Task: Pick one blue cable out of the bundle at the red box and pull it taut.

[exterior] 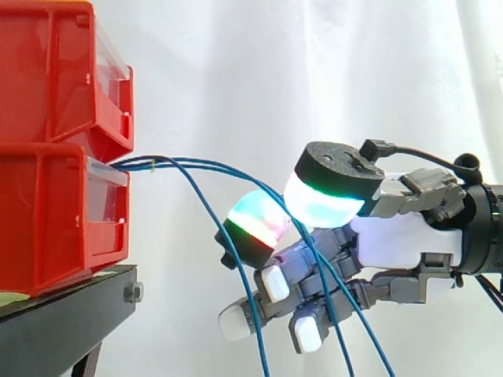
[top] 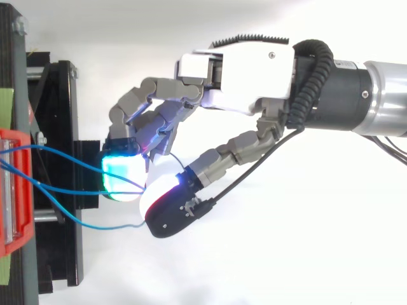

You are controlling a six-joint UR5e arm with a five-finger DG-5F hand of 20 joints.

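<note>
Bundle of blue cables (exterior: 196,166) leaves the front of the lower red bin (exterior: 47,220), arches to the right and droops down across the hand (exterior: 401,236). None of them is taut. The bin sits under a second red bin (exterior: 55,71) on the black stand (exterior: 63,314), before the white curtain (exterior: 275,78).

The hand reaches in from the right with its fingers curled. Two glowing pads (exterior: 326,200) – one cyan and green, the other showing red as well – are pressed together. In the top view the middle cable (top: 82,190) runs straight into the seam between them, so it looks pinched there. Of the other two cables, the upper one crosses the cyan pad to the same seam, and the lower one passes just below that pad in that view. In the side view the remaining white-tipped fingers (exterior: 236,322) bend beneath, with cables hanging past them.
</note>
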